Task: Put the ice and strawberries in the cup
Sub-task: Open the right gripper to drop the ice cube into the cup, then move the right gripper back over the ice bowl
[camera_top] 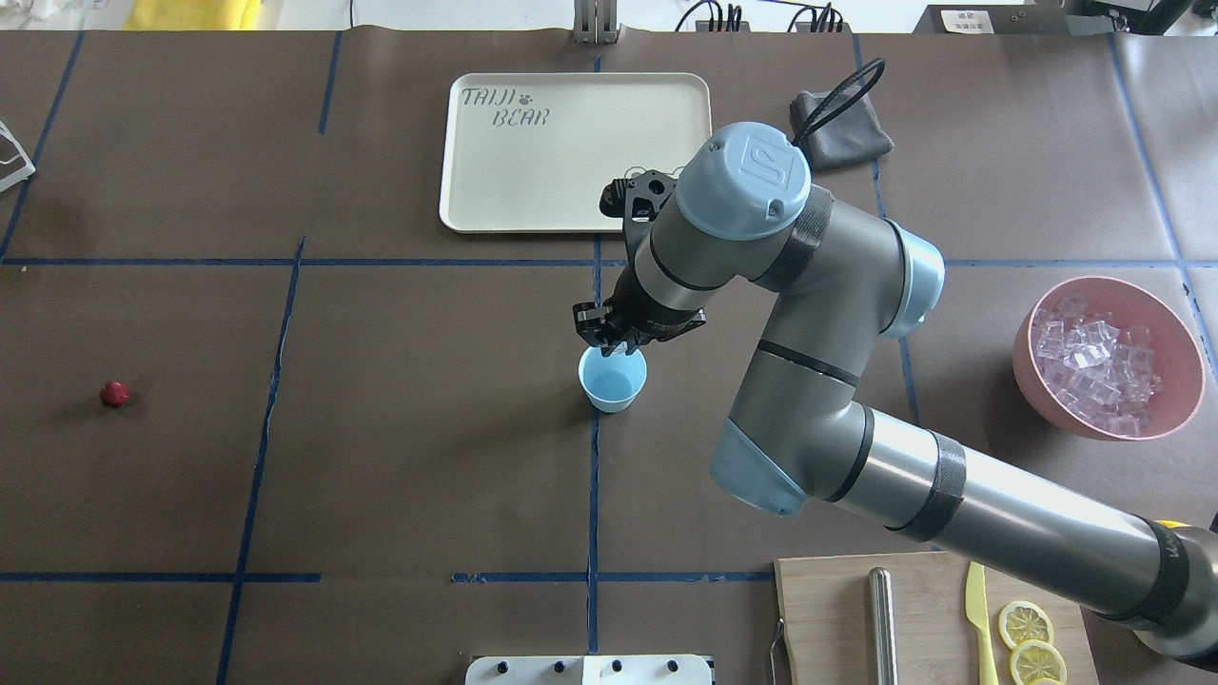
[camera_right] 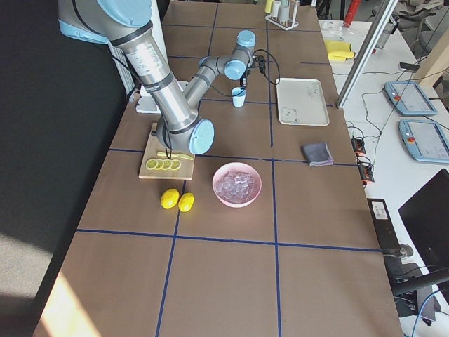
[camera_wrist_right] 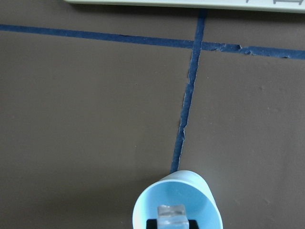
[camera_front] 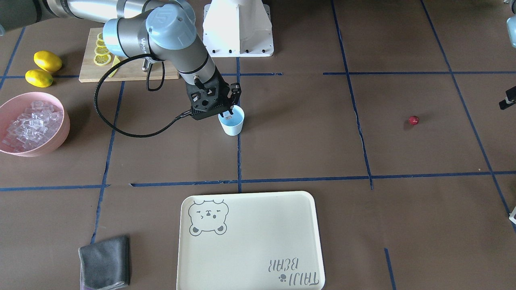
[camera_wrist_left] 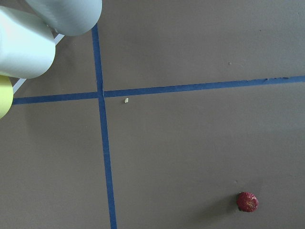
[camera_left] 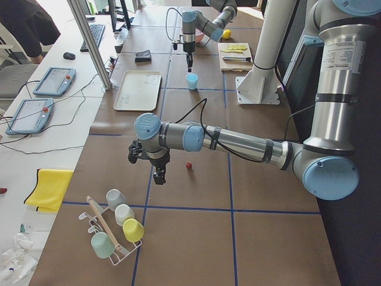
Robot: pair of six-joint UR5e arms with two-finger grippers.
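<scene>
While the pink bowl (camera_front: 60,135) heaped with ice (camera_front: 30,123) sits toward the table's end on the robot's right, with two lemons (camera_front: 47,61) and a cutting board (camera_front: 133,71) of lemon slices beyond it, all of these lie well apart from the cup (camera_front: 231,125). That cup stands upright on a blue tape line near the table's middle. A cream tray (camera_front: 250,241) and a folded grey cloth (camera_front: 105,262) lie on the operators' side. The right arm's black cable (camera_front: 137,136) loops high by the wrist, away from the cup.

The right gripper (camera_front: 230,109) hangs straight over the cup's mouth, its fingers clenched on a single ice cube (camera_wrist_right: 171,213), which sits above the pale blue inside.

The strawberry (camera_front: 413,120) lies alone on the brown table toward the robot's left, well apart from the cup. In the exterior left view the left gripper (camera_left: 158,174) hovers near the berry, beside it rather than over it; its fingers are open. A rack (camera_left: 116,229) of pale tumblers stands near that end of the table
</scene>
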